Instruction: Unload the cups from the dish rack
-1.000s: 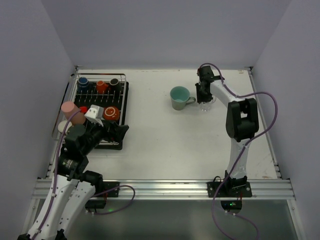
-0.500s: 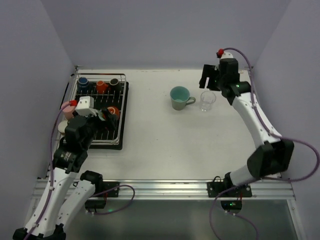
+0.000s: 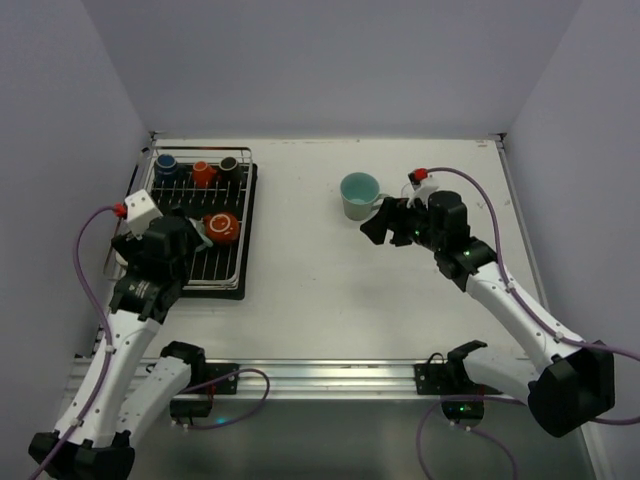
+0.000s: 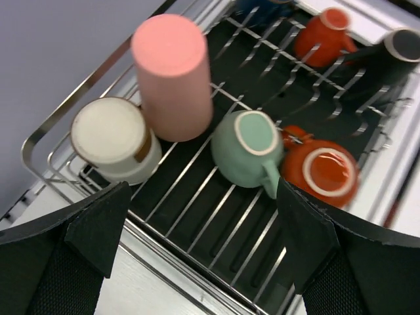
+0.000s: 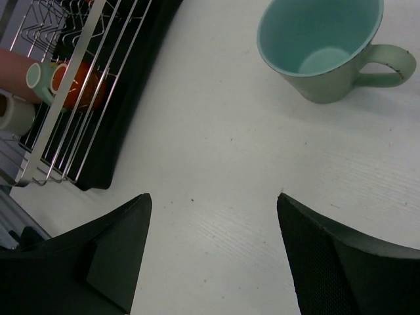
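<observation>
Left wrist view sets the left pincer, spread wide and empty, above the near end of the silver wire dish rack, where a salmon-pink cylindrical tumbler stands on end, while the right pincer, also spread, hangs well apart.

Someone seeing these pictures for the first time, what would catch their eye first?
The silver wire dish rack on the white table's left side, crowded with cups, above all a tall salmon-pink tumbler beside an upturned teal mug. Next, an upright teal mug on the table right of centre, with the open right gripper hovering near it.
</observation>
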`<state>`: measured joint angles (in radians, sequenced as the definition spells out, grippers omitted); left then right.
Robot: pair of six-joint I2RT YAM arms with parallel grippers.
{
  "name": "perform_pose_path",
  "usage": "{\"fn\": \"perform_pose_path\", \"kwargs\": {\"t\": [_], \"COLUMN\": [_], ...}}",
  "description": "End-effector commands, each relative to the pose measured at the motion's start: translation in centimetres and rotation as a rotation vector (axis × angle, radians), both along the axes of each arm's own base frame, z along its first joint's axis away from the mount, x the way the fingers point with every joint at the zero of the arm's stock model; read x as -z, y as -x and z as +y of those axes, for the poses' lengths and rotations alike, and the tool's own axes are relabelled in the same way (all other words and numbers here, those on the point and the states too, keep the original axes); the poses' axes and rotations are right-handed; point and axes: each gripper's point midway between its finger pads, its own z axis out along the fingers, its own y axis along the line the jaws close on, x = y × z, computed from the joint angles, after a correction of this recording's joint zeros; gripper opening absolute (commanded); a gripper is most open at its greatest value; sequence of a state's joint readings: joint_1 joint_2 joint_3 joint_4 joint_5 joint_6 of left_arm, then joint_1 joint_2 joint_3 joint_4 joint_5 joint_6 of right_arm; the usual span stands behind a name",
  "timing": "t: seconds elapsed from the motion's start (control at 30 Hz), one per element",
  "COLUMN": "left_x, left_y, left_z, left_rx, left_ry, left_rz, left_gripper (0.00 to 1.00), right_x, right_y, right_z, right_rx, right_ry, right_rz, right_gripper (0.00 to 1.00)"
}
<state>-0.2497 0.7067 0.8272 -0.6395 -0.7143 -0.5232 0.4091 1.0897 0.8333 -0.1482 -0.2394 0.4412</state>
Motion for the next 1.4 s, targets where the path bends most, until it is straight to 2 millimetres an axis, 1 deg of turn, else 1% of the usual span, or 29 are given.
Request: {"fn": "perform_pose_path", "kwargs": {"t": [0.0,0.07,0.1,0.2,0.23,0.27,0.3,0.33,0.37,0.4,0.5,0.63,0.77,0.8,0.93,1.03,1.07,1.1,1.17,1.2,1.27,1.3,1.37], "left_x": [0.6,2.3,2.8,3.0,3.2,3.7,4.3,4.7,5.4,5.9,7.2,8.3,8.5,8.9,10.0,10.1,10.0,9.5,9.1,8.8,8.4,8.3,7.8], "left_y": [1.1,0.9,1.4,1.5,1.8,1.9,1.9,1.7,0.8,0.1,-0.4,-0.5,-0.7,-0.9,-1.3,-1.2,-1.0,-0.9,-0.6,-0.3,-0.3,0.0,0.0], "left_z": [4.5,5.5,6.7,7.3,8.0,8.4,9.2,9.5,9.1,9.8,10.8,11.5,12.5,12.6,12.7,12.8,12.7,12.6,12.5,12.4,12.0,11.7,11.3], "left_rx": [-0.254,-0.272,-0.321,-0.342,-0.361,-0.372,-0.402,-0.395,-0.345,-0.343,-0.342,-0.338,-0.341,-0.342,-0.336,-0.336,-0.337,-0.335,-0.335,-0.333,-0.319,-0.311,-0.289], "left_ry": [-0.057,-0.048,-0.045,-0.049,-0.065,-0.066,-0.059,-0.052,-0.019,-0.010,0.003,0.026,0.029,0.032,0.053,0.062,0.063,0.063,0.060,0.060,0.070,0.075,0.088], "left_rz": [0.021,0.085,0.101,0.094,0.105,0.119,0.144,0.160,0.170,0.171,0.229,0.243,0.243,0.257,0.291,0.292,0.291,0.272,0.259,0.252,0.247,0.252,0.239], "left_gripper": [1.00,1.00,1.00,1.00,1.00,1.00,1.00,1.00,1.00,1.00,1.00,1.00,1.00,1.00,1.00,1.00,0.97,0.90,0.83,0.76,0.70,0.65,0.60], "right_x": [-3.6,-3.4,-3.4,-3.0,-2.9,-3.1,-3.2,-3.1,-3.3,-3.5,-3.8,-3.8,-4.0,-4.1,-4.0,-4.1,-4.1,-4.1,-4.1,-4.1,-4.1,-4.0,-4.0], "right_y": [0.2,0.2,0.3,0.4,0.5,0.5,0.6,0.7,0.7,0.8,1.1,1.0,1.3,1.5,1.6,1.6,1.7,1.6,1.7,1.8,1.8,1.8,1.8], "right_z": [0.9,0.8,0.8,0.9,1.0,1.0,1.1,1.1,1.1,1.1,1.2,1.0,1.1,1.3,1.5,1.5,1.6,1.5,1.7,1.8,1.9,2.0,2.1], "right_rx": [-0.049,-0.050,-0.052,-0.065,-0.072,-0.076,-0.080,-0.082,-0.086,-0.090,-0.103,-0.095,-0.111,-0.124,-0.137,-0.139,-0.141,-0.140,-0.150,-0.154,-0.159,-0.163,-0.168], "right_ry": [-0.085,-0.075,-0.072,-0.069,-0.068,-0.068,-0.068,-0.067,-0.068,-0.069,-0.073,-0.065,-0.071,-0.076,-0.079,-0.080,-0.081,-0.084,-0.089,-0.091,-0.095,-0.095,-0.097], "right_rz": [-0.129,-0.128,-0.125,-0.118,-0.112,-0.116,-0.120,-0.120,-0.125,-0.134,-0.142,-0.145,-0.146,-0.150,-0.145,-0.146,-0.146,-0.146,-0.143,-0.143,-0.139,-0.136,-0.131], "right_gripper": [0.80,0.80,0.80,0.80,0.80,0.80,0.80,0.80,0.80,0.80,0.80,0.80,0.80,0.80,0.80,0.80,0.80,0.80,0.80,0.80,0.80,0.80,0.80]}}
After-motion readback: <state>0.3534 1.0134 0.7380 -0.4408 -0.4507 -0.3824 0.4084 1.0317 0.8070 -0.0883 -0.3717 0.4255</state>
